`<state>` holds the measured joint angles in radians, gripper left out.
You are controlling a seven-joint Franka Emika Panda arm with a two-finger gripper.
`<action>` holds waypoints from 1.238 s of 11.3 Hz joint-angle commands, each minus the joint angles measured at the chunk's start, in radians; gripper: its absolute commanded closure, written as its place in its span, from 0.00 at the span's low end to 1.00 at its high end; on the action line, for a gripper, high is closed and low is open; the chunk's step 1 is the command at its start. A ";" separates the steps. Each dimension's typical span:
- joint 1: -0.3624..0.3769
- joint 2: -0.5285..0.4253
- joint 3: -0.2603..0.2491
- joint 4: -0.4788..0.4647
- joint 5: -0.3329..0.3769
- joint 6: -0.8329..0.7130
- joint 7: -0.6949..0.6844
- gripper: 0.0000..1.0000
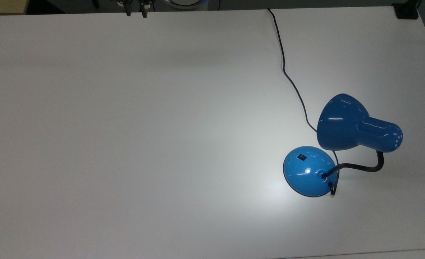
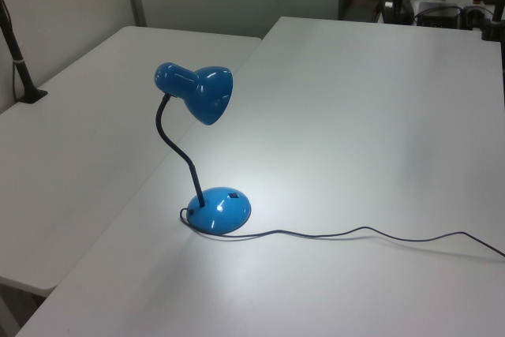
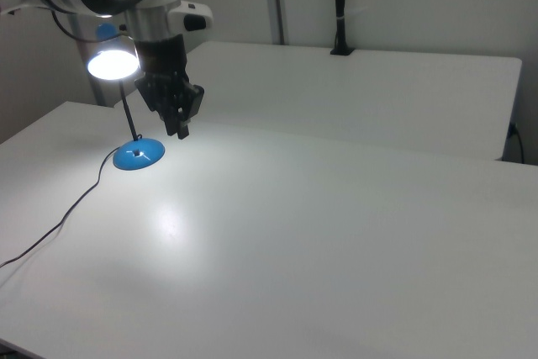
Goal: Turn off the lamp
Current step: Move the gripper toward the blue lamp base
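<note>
Lamp (image 1: 342, 144) lit on table (image 1: 126, 144); right view alone shows bulb glow; jaws partly open, whether moving unclear.

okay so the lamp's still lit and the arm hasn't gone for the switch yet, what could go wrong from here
The switch is small on the domed, glossy base, so the gripper might slip off or miss it. A sideways push could slide the light-looking lamp instead of toggling. The shade hangs close above the base, and the cord trails across the table; the arm might bump or snag them.
</note>
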<state>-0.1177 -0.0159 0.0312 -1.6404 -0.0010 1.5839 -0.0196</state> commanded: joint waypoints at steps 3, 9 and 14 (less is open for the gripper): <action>0.273 0.094 -0.195 0.013 0.097 0.036 -0.427 1.00; 0.417 0.229 -0.231 0.013 0.151 0.284 -0.654 1.00; 0.498 0.345 -0.243 0.014 0.340 0.526 -0.729 0.98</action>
<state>0.3194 0.2700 -0.1773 -1.6393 0.2528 2.0214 -0.7141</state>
